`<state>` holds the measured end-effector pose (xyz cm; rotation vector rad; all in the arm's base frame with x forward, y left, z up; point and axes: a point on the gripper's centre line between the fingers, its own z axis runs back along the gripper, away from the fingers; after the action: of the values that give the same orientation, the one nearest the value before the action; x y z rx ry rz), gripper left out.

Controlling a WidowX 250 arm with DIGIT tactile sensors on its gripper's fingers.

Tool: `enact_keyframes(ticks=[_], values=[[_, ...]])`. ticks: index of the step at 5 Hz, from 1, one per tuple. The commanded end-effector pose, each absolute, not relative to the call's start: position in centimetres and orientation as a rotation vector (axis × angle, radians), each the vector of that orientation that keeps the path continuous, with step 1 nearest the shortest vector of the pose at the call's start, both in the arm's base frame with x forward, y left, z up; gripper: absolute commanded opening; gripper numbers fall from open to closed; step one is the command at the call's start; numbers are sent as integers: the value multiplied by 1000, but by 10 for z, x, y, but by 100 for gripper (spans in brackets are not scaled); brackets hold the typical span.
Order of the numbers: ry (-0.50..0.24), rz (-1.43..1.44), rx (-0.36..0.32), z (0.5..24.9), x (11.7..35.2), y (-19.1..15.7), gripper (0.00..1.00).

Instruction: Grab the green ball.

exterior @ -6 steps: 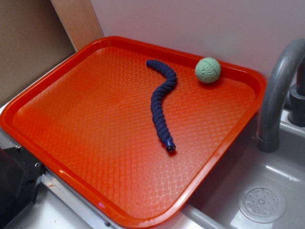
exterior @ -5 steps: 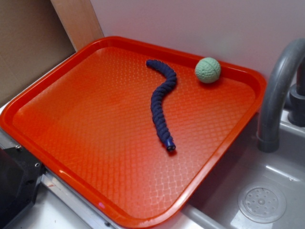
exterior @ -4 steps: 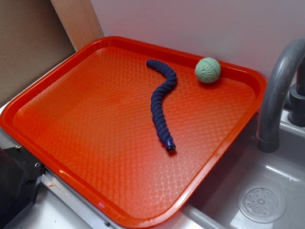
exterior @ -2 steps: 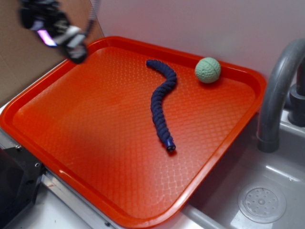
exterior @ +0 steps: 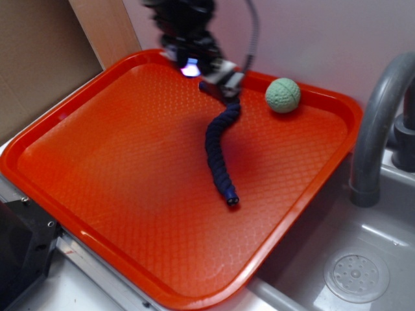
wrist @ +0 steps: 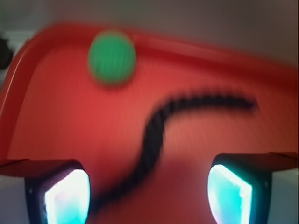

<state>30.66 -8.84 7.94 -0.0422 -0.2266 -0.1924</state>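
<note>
Over the far part of the orange tray point(exterior: 117, 188), the gripper point(exterior: 224, 81) is seen blurred in the exterior view, above the far end of the dark blue rope point(exterior: 217, 152); its jaw state cannot be told there. From the wrist view, two lit fingertips point(wrist: 67, 196) are shown set wide apart with nothing between them, so the gripper point(wrist: 149, 193) is released. The green ball point(exterior: 283, 95) is found at the tray's far right corner, just beside the raised rim, apart from the rope point(wrist: 159, 126). In the wrist view the ball point(wrist: 112, 57) appears upper left. A grey faucet point(exterior: 379, 123) is seen right of the tray. Bare tray floor is noted left and near.
</note>
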Motion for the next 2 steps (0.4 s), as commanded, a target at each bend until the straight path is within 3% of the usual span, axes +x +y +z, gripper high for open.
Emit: enact_keyframes(ticks=[1, 2], values=[[-301, -161, -177, 67, 367, -133, 100], [-269, -163, -165, 47, 365, -150, 0]])
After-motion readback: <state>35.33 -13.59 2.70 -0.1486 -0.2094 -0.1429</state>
